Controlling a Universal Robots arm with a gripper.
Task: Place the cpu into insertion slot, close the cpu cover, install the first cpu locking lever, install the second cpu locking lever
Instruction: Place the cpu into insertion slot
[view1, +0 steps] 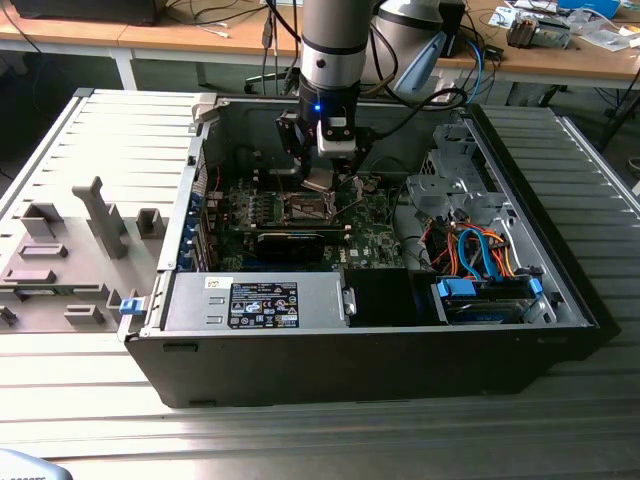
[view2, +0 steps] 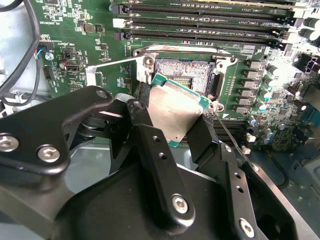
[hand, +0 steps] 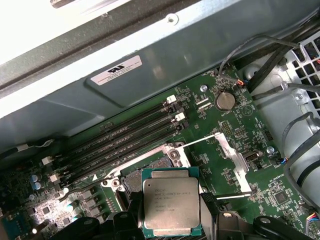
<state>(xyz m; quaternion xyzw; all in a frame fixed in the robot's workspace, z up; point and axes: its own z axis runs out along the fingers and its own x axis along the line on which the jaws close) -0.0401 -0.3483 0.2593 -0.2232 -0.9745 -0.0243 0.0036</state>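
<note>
My black tool (view2: 172, 116) grips the flat silver-grey square cpu (hand: 171, 200) by opposite edges, near the silver-rimmed insertion slot (view2: 187, 72); light, stiff, I judge, contacts fragile.

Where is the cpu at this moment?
In the second wrist view, the cpu is clamped in the claw, hanging partly over the open insertion slot, not yet seated. In the exterior view it hangs inside the computer case, under the arm.

cpu (hand: 172, 202): 1 | insertion slot (view2: 186, 71): 1 | coin battery (hand: 224, 101): 1 | memory slots (hand: 120, 135): perhaps 4
</note>
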